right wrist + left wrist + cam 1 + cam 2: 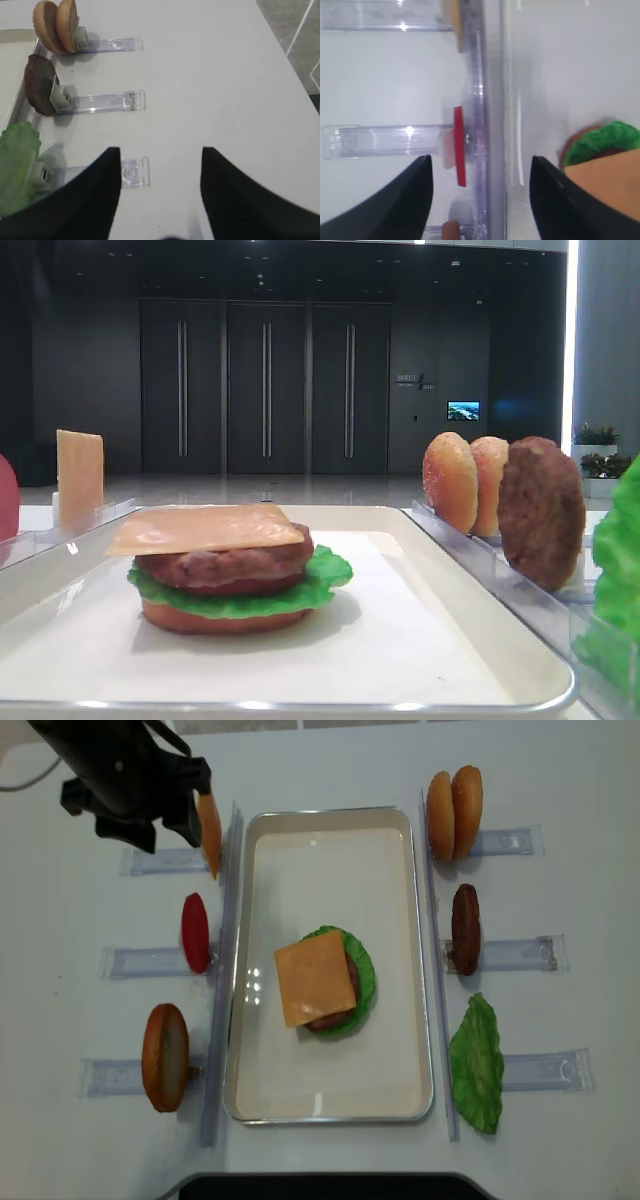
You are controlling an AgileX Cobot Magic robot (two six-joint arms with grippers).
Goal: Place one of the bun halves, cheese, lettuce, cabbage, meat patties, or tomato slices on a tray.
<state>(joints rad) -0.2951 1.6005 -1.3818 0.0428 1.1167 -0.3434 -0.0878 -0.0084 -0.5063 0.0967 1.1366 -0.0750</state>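
I see the cheese (316, 979) lying flat on the patty, lettuce and bun stack mid-tray (395, 830), so that placement looks done; tomato slice (195, 932) and bun halves (454, 812) wait in their holders. My left gripper (480, 172) stands wide and empty over the left rail, right gripper (160, 165) half open over bare surface, with ample room.

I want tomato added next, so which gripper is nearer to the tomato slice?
Left. The left gripper hovers on the tomato slice's side of the tray, with the slice just ahead of its open jaws. The right gripper is across the tray, near the lettuce.
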